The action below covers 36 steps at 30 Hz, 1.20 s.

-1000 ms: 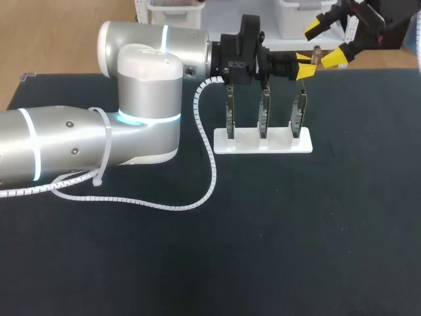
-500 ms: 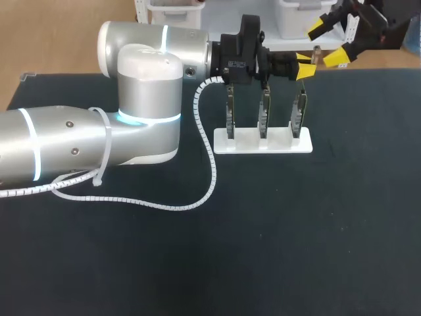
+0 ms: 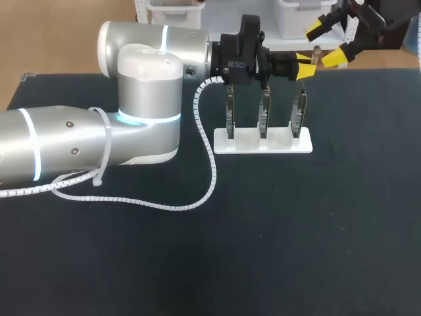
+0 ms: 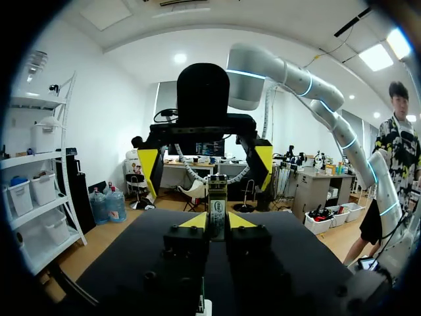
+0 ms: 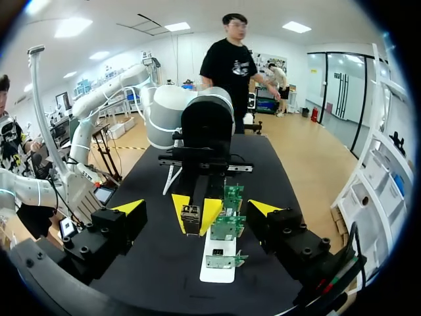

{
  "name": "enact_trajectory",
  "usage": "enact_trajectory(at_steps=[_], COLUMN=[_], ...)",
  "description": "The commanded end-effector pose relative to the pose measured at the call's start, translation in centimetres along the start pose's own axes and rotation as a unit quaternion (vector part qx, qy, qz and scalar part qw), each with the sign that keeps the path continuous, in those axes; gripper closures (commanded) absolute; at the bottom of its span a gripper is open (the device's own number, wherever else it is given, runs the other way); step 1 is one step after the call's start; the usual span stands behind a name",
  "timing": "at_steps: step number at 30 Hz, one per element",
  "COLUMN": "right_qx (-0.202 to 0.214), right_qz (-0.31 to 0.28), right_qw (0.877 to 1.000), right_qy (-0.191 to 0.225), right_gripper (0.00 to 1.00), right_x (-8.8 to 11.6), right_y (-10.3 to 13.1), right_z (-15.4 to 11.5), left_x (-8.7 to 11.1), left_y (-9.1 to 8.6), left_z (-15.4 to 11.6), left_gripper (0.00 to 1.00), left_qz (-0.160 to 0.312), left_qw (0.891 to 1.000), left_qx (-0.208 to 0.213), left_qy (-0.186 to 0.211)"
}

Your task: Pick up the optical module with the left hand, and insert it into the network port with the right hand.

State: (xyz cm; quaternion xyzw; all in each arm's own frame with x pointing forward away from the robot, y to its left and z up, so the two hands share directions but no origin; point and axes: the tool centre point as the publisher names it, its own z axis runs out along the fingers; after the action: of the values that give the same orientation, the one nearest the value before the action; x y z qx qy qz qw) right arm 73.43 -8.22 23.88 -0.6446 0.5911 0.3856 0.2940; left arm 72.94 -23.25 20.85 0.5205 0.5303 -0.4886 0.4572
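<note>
The left tool (image 3: pixel 304 66) is closed on the small optical module (image 4: pixel 217 212) and holds it above the table (image 3: pixel 296 230), just beside the green boards (image 3: pixel 264 113) in the white stand (image 3: pixel 263 142). The right tool (image 3: pixel 325 43) is wide open with nothing in it, and it faces the module from near.

Shows a black, matte table (image 3: pixel 316 250) across most of the frame, lower edge to upper quarter. Ends there in a straight far edge, cornered at upper left.
</note>
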Motion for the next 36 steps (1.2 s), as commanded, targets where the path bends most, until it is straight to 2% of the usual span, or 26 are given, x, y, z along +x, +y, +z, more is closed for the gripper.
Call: enact_trajectory(at_steps=[1, 9, 10, 11, 14, 29, 32, 34, 36], right_qx=[-0.002, -0.002, -0.002, -0.002, -0.002, -0.002, -0.002, -0.002, -0.002], right_qz=[0.0, 0.0, 0.0, 0.0, 0.0, 0.0, 0.0, 0.0, 0.0], right_qw=[1.0, 1.0, 1.0, 1.0, 1.0, 1.0, 1.0, 1.0, 1.0], right_qy=[-0.001, -0.001, -0.001, -0.001, -0.001, -0.001, -0.001, -0.001, -0.001], right_gripper=[0.0, 0.0, 0.15, 0.38, 0.75, 0.89, 0.92, 1.0, 1.0], right_x=[0.02, 0.02, 0.02, 0.02, 0.02, 0.02, 0.02, 0.02, 0.02], right_y=[-0.21, -0.21, -0.21, -0.21, -0.21, -0.21, -0.21, -0.21, -0.21], right_z=[-0.01, -0.01, -0.01, -0.01, -0.01, -0.01, -0.01, -0.01, -0.01], left_x=[0.09, 0.09, 0.09, 0.09, 0.09, 0.09, 0.09, 0.09, 0.09], left_y=[-0.05, -0.05, -0.05, -0.05, -0.05, -0.05, -0.05, -0.05, -0.05], left_z=[0.0, 0.0, 0.0, 0.0, 0.0, 0.0, 0.0, 0.0, 0.0], left_gripper=[1.0, 1.0, 1.0, 1.0, 1.0, 1.0, 1.0, 1.0, 1.0], left_qz=[0.001, 0.001, 0.001, 0.001, 0.001, 0.001, 0.001, 0.001, 0.001], left_qw=[1.0, 1.0, 1.0, 1.0, 1.0, 1.0, 1.0, 1.0, 1.0], left_qx=[-0.001, -0.001, -0.001, -0.001, -0.001, -0.001, -0.001, -0.001, -0.001], left_qy=[-0.001, -0.001, -0.001, -0.001, -0.001, -0.001, -0.001, -0.001, -0.001])
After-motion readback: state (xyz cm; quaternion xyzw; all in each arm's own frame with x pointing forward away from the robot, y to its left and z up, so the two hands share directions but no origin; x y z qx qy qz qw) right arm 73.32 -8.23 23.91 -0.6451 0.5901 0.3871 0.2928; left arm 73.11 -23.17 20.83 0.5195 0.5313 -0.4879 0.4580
